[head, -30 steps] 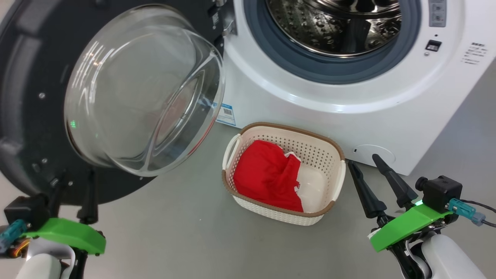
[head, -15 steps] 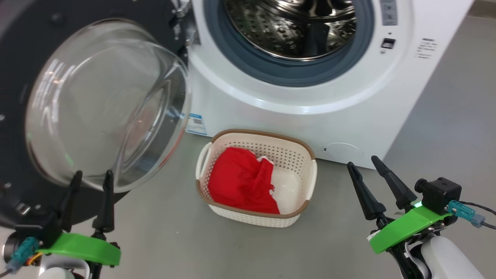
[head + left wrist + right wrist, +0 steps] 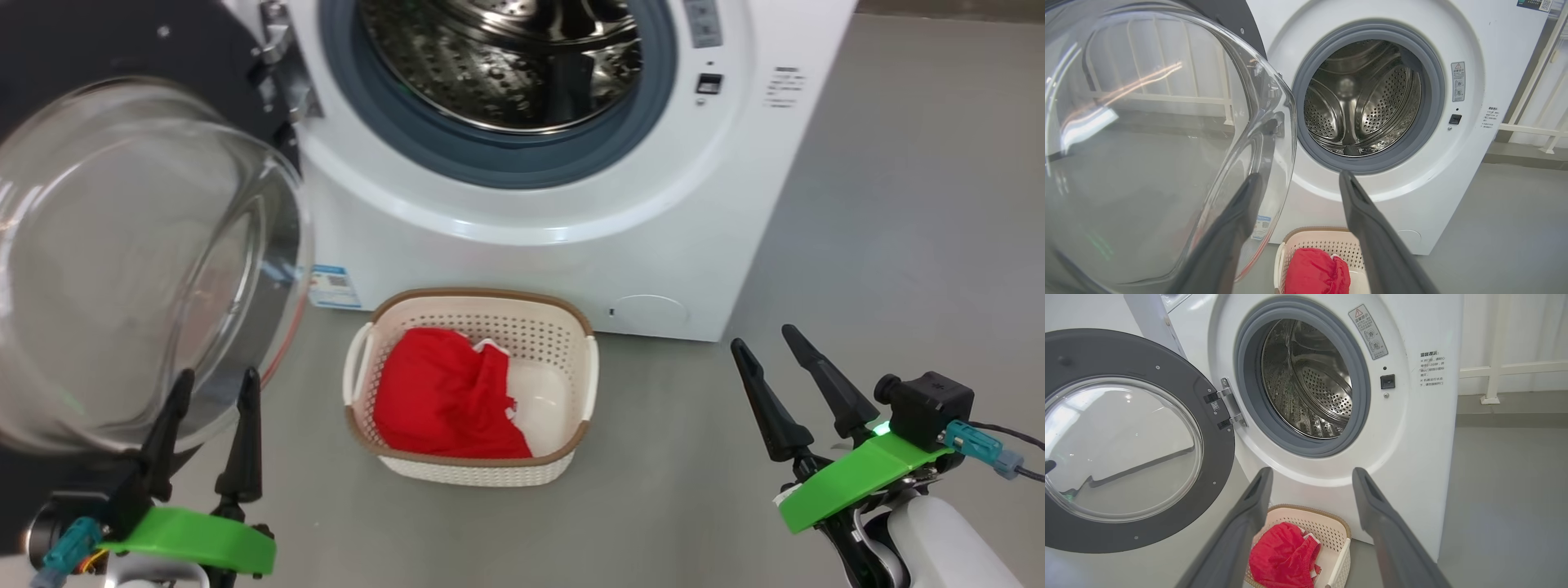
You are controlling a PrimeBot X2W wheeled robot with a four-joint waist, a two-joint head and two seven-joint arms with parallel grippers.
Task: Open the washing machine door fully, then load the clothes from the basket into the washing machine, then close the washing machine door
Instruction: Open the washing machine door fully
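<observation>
Left end effector (image 3: 219,374), spread, hovers at the washing machine door (image 3: 122,245), basket (image 3: 478,292) beside.

We see the washing machine (image 3: 522,245) cased in smooth, glossy white; whether that is painted metal or plastic we cannot tell. Inside its opening the drum (image 3: 506,65) is bright, perforated steel, ringed by a matt grey rubber gasket (image 3: 506,167). At the machine's hinge side, the washing machine door (image 3: 122,261) bulges in clear, reflective glass within a dark satin surround, on a shiny metal hinge (image 3: 1231,404). In front of the machine, the basket (image 3: 473,472) is cream perforated plastic with a brown woven-look rim. The clothes (image 3: 441,400) in it are soft, matt red cloth. The floor (image 3: 857,204) beside the machine is smooth, dull grey.
</observation>
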